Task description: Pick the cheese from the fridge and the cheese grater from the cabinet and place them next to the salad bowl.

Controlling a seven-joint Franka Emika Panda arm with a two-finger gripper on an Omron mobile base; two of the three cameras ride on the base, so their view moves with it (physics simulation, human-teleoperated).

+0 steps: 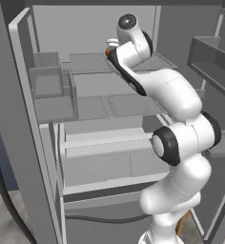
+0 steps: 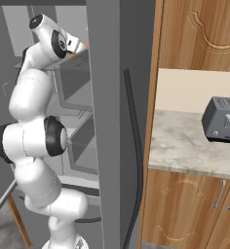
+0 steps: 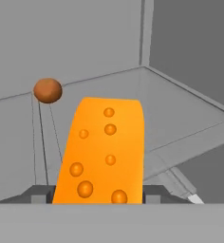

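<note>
The cheese [image 3: 102, 152], an orange wedge with round dimples, fills the gap between my gripper's [image 3: 97, 194] two dark fingertips [image 3: 38, 193], which are shut on its sides. It is over a pale grey shelf deep inside the open fridge [image 1: 95, 107]. In the left base view the arm reaches up to the top shelf, with a sliver of orange cheese [image 1: 107, 50] by the hand. The same orange tip [image 2: 83, 46] peeks out beside the wrist in the right base view. The wooden cabinet [image 2: 200, 29] hangs at upper right there, doors closed. The cheese grater and the salad bowl are out of view.
A small round orange-brown ball [image 3: 48, 90] lies on the shelf behind the cheese to its left. The fridge door with bins [image 1: 212, 62] stands open at right. A dark toaster [image 2: 221, 119] sits on the marble counter [image 2: 180, 146] above lower cabinets [image 2: 185, 204].
</note>
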